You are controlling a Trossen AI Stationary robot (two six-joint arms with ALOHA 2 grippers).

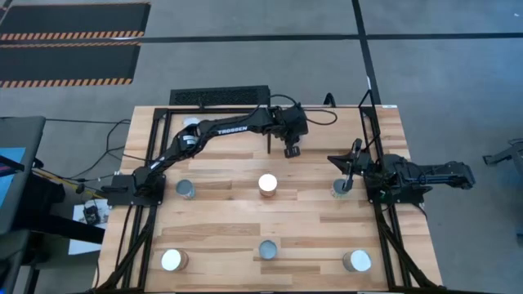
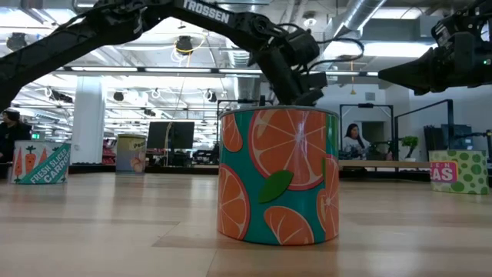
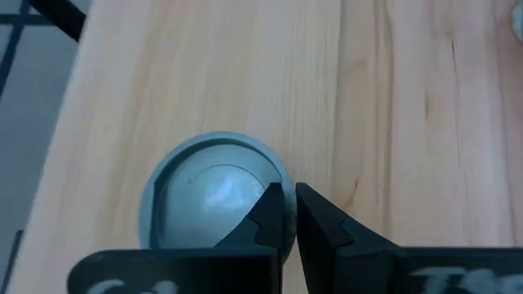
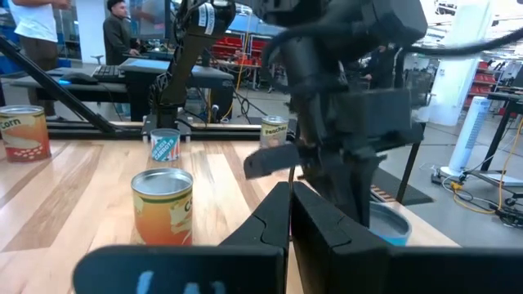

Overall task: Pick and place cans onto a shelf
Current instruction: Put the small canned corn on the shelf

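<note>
My left gripper (image 1: 292, 149) is shut at the table's far middle, pointing down over a can with a pale-blue top (image 3: 208, 196). This can also shows in the right wrist view (image 4: 391, 224). My right gripper (image 1: 339, 163) is shut and empty, level above the table at the right, just beyond a can (image 1: 341, 188). Other cans stand upright on their bases: a bright-topped orange one (image 1: 267, 184) at the centre, one (image 1: 186, 189) at the left, and three along the near edge, the middle of them an orange-fruit can (image 2: 277, 177). My left gripper has its shut fingertips (image 3: 274, 214) in front of the near rim of the pale-blue can top (image 3: 245, 151), coming from above. I cannot tell whether they touch it. The can stands upright on the table.
A black frame (image 1: 372, 131) runs around the table's sides. A peaches can (image 4: 276, 131) stands far left under the left arm. People stand in the room beyond the table (image 4: 122, 33).
</note>
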